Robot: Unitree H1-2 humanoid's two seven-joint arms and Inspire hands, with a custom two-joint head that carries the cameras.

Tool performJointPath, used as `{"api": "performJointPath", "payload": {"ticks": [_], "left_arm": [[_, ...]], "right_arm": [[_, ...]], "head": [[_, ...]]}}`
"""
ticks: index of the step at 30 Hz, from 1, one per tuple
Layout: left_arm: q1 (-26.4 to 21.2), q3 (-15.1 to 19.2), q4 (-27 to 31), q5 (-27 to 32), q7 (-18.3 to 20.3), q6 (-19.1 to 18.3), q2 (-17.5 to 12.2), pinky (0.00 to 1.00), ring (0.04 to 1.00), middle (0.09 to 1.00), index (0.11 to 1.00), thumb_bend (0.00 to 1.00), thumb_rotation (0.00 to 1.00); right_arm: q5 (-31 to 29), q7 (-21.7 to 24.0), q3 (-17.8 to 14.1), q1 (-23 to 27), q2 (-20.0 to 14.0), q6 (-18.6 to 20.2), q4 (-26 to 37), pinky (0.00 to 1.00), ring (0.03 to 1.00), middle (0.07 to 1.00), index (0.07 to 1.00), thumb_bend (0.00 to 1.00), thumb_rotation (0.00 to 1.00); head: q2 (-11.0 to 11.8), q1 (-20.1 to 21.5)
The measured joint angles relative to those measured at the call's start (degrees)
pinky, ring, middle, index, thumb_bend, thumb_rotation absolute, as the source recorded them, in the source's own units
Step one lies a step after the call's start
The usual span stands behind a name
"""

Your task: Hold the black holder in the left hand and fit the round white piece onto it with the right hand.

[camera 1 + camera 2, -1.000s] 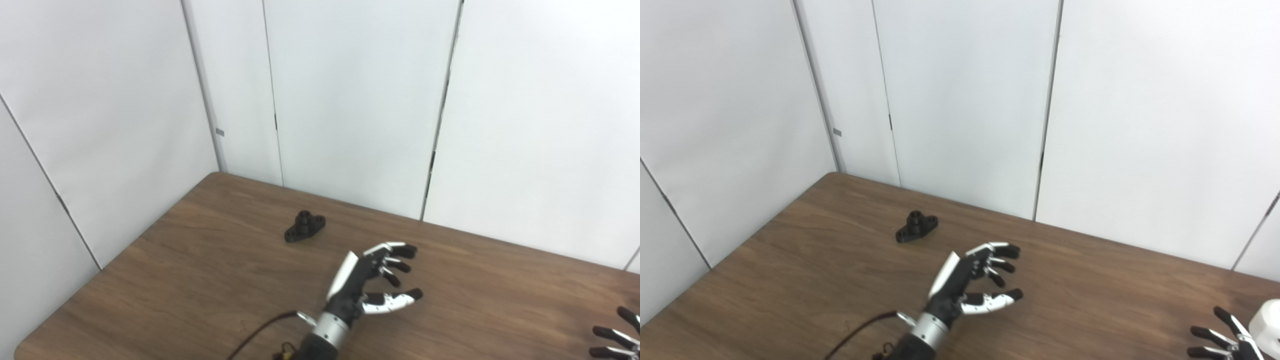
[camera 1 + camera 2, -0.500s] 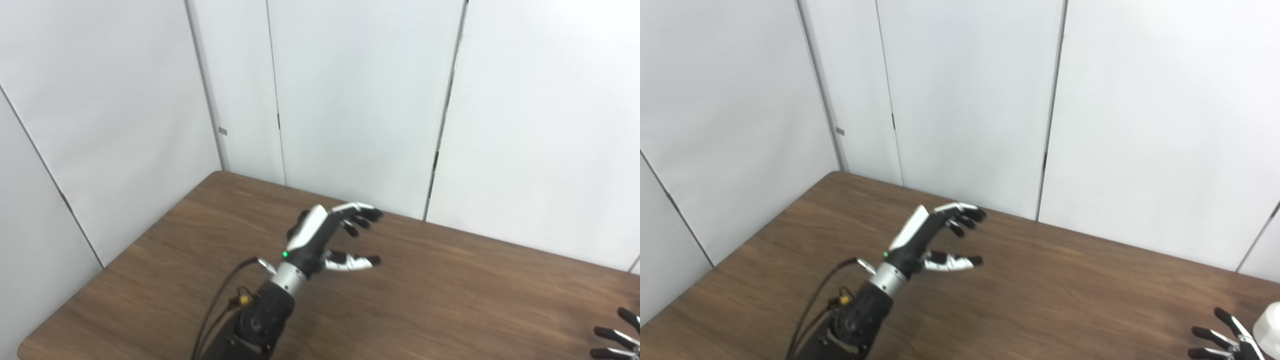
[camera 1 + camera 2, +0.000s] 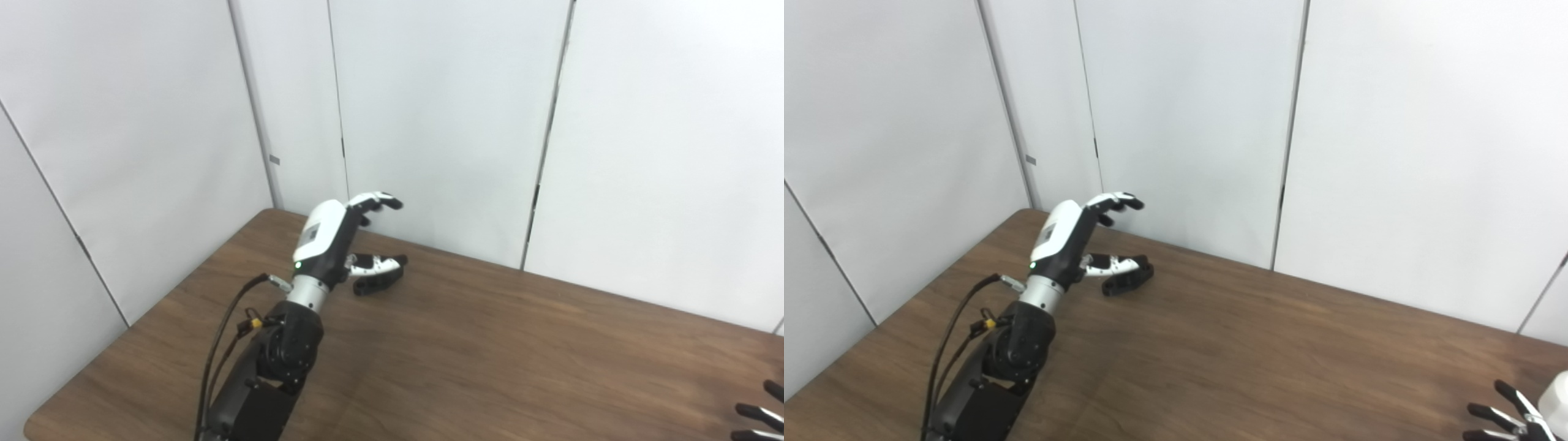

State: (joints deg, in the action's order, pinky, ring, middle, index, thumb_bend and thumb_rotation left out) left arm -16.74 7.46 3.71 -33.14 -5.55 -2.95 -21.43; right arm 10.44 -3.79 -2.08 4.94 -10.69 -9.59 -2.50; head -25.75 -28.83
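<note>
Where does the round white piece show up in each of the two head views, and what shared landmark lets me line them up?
Left eye view: the round white piece is not in the picture; only the right hand's fingertips reach in at the bottom right corner.
Right eye view: the round white piece is cut off by the right edge, low down, beside the right hand.
Shared landmark: the black holder by the left hand.

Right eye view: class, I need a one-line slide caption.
Open left hand poised over the black holder on the table; right hand open beside the white piece.

No text can be read anywhere — no labels, no numbers.
</note>
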Motion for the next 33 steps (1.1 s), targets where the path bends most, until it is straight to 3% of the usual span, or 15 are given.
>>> {"api": "performJointPath", "payload": {"ticks": [5, 7, 8, 10, 12, 15, 20, 26, 33], "left_arm": [[-0.1, -0.4, -1.7, -4.9, -1.3, -4.6, -0.2, 0.78, 0.996, 0.991, 0.700, 0.91, 0.19], [-0.2, -0.8, -2.3, -6.3, -1.3, -6.6, -0.3, 0.84, 0.999, 0.998, 0.687, 0.93, 0.19], [-0.3, -0.9, -2.5, -6.5, -1.4, -7.4, -0.2, 0.95, 1.000, 1.000, 0.682, 0.94, 0.17], [-0.7, -0.9, -3.6, -6.7, -1.8, -8.3, -0.2, 0.99, 1.000, 1.000, 0.675, 0.96, 0.15], [-1.0, -0.9, -5.1, -6.8, -3.1, -8.7, -0.2, 1.00, 1.000, 1.000, 0.671, 0.98, 0.15], [-1.7, -2.0, -7.6, -8.6, -3.4, -10.9, -0.4, 1.00, 1.000, 1.000, 0.690, 1.00, 0.29], [-2.8, -5.5, -9.7, -11.8, -1.6, -16.8, -1.7, 1.00, 1.000, 1.000, 0.718, 1.00, 0.44], [-4.7, -9.3, -14.2, -14.0, -0.8, -19.8, -3.5, 1.00, 1.000, 1.000, 0.742, 1.00, 0.63], [-6.5, -11.8, -17.5, -14.1, -0.1, -21.3, -3.7, 1.00, 1.000, 1.000, 0.745, 1.00, 0.56]], "right_arm": [[-0.1, 0.5, -0.1, 0.0, 0.0, 0.0, 0.0, 0.43, 0.582, 0.720, 0.869, 0.48, 0.15], [-0.1, 0.6, -0.1, 0.0, 0.0, 0.0, 0.0, 0.43, 0.580, 0.718, 0.869, 0.47, 0.15], [-0.1, 0.6, -0.2, 0.0, 0.0, 0.0, 0.0, 0.43, 0.579, 0.717, 0.869, 0.47, 0.16], [-0.1, 0.7, -0.2, 0.0, 0.0, 0.0, 0.0, 0.43, 0.576, 0.717, 0.868, 0.47, 0.15], [-0.1, 0.7, -0.2, 0.0, 0.0, 0.0, 0.0, 0.43, 0.575, 0.718, 0.868, 0.47, 0.15], [0.0, 0.8, -0.3, -0.1, 0.0, 0.0, 0.2, 0.42, 0.573, 0.717, 0.868, 0.46, 0.13], [0.0, 0.9, -0.4, -0.4, -0.1, 0.2, 0.6, 0.43, 0.576, 0.719, 0.868, 0.46, 0.15], [0.1, 1.0, -0.5, -0.9, -0.2, 0.4, 1.4, 0.42, 0.577, 0.720, 0.867, 0.46, 0.17], [0.0, 1.5, -0.7, -1.6, -0.3, 0.7, 2.2, 0.42, 0.577, 0.722, 0.865, 0.46, 0.17]], "head": [[-0.4, 0.0], [-0.5, -0.1], [-0.7, -0.1], [-0.7, -0.1], [-1.1, -0.1], [-1.1, 0.1], [-1.2, 0.3], [-1.8, 0.4], [-2.4, 0.6]]}}
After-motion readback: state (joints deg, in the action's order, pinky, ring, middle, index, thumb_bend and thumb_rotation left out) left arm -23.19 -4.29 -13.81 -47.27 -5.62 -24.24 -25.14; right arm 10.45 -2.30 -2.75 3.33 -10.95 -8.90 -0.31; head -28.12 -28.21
